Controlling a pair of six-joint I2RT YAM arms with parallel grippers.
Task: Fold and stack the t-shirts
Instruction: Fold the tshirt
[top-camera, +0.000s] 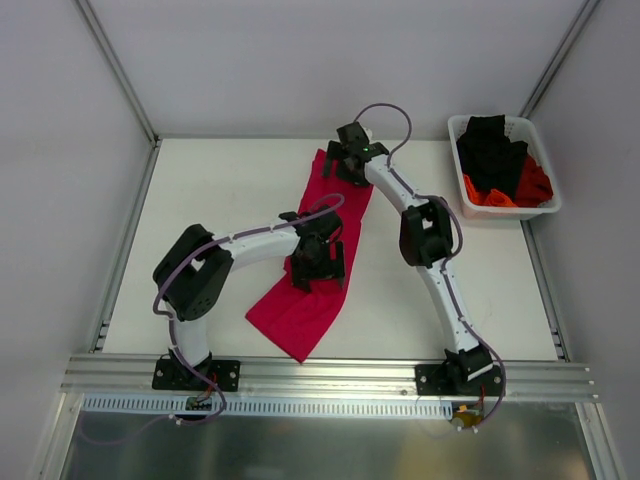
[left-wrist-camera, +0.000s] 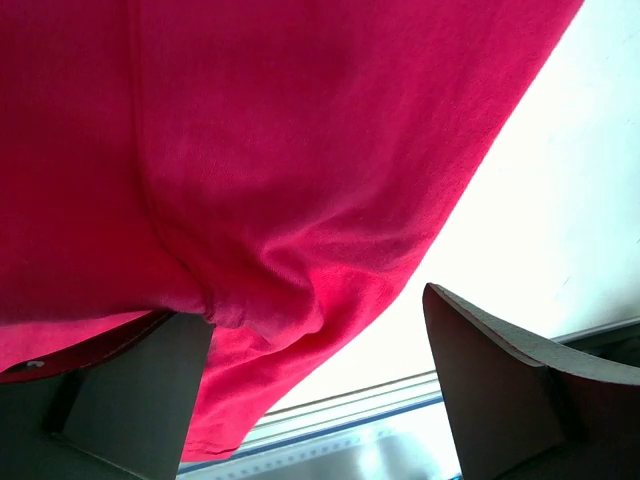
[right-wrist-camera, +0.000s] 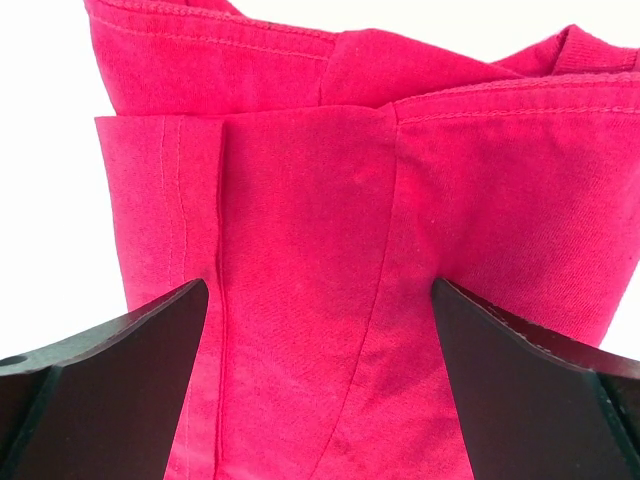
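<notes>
gaping wide, left fingers (left-wrist-camera: 130, 400) and right fingers (right-wrist-camera: 110, 370) straddle the crimson t-shirt (top-camera: 292, 312), ungripped.

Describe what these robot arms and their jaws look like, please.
The left arm and right arm both have white tubular links, bulky black joints and black base plates. A purplish-grey cable loops along each. The jaws are flat, dark wedges.

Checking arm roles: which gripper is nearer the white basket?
Right. The right gripper hovers over the pink t-shirt's far end, left of the basket; the left gripper is over the shirt's middle, farther away.
</notes>
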